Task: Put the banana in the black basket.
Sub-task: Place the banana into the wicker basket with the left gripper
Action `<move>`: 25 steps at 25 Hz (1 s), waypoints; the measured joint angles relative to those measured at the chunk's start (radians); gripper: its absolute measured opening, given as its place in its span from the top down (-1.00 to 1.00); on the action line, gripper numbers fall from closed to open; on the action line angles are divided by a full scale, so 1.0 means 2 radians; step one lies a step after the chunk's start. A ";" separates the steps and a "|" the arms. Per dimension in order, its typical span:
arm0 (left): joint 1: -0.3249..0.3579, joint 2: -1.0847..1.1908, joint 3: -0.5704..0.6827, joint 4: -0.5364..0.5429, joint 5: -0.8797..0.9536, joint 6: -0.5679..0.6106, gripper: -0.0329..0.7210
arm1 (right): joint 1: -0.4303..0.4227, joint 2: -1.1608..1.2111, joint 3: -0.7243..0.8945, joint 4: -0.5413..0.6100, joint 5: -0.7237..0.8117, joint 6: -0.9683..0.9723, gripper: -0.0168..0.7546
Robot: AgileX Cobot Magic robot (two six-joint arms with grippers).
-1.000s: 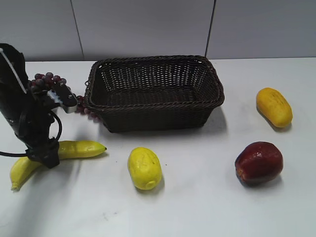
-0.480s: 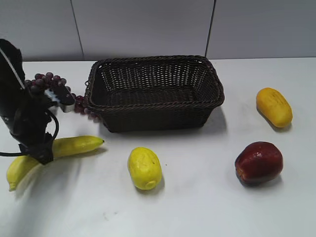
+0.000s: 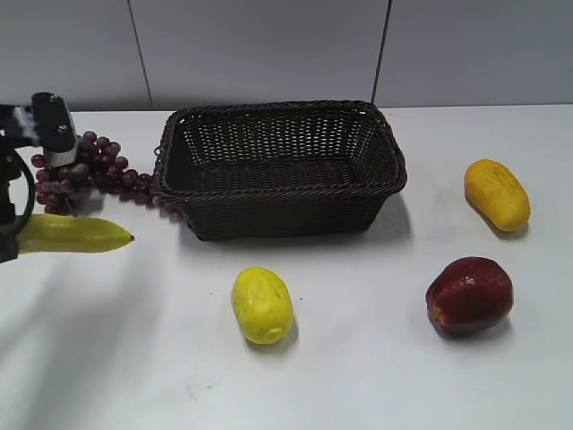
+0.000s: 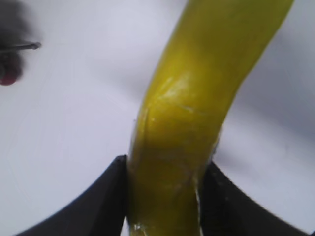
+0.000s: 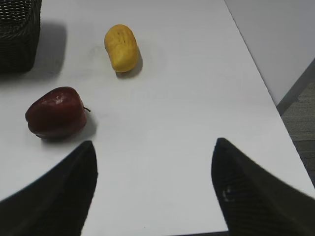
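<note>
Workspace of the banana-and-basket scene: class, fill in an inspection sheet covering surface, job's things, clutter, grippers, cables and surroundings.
Surface: white table, faint smudges.
Job's things: banana held off the table at far left; black basket upright, nothing inside.
Clutter: grapes beside the basket's left end; stubby yellow fruit; red apple; orange-yellow fruit.
Grippers: left gripper clamped on the banana; right gripper open, holding nothing.
Cables: black cable looping on the left arm.
Surroundings: grey wall panels.

Exterior view: slanted down from front, only table's back edge in frame. Left wrist view: tight on banana (image 4: 197,123), table blurred behind. Right wrist view: looks down over table's right end; shares red apple (image 5: 55,112) and orange-yellow fruit (image 5: 121,47) with exterior.
</note>
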 joint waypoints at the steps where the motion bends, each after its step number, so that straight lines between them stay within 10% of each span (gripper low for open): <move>1: -0.004 -0.010 0.000 0.008 0.007 0.006 0.09 | 0.000 0.000 0.000 0.000 0.000 0.000 -0.47; 11: -0.055 -0.014 -0.094 0.059 0.015 0.017 0.09 | 0.000 0.000 0.000 0.000 0.000 0.000 -0.47; 25: -0.149 0.204 -0.433 0.062 0.076 -0.018 0.09 | 0.000 0.000 0.000 0.000 0.000 0.000 -0.47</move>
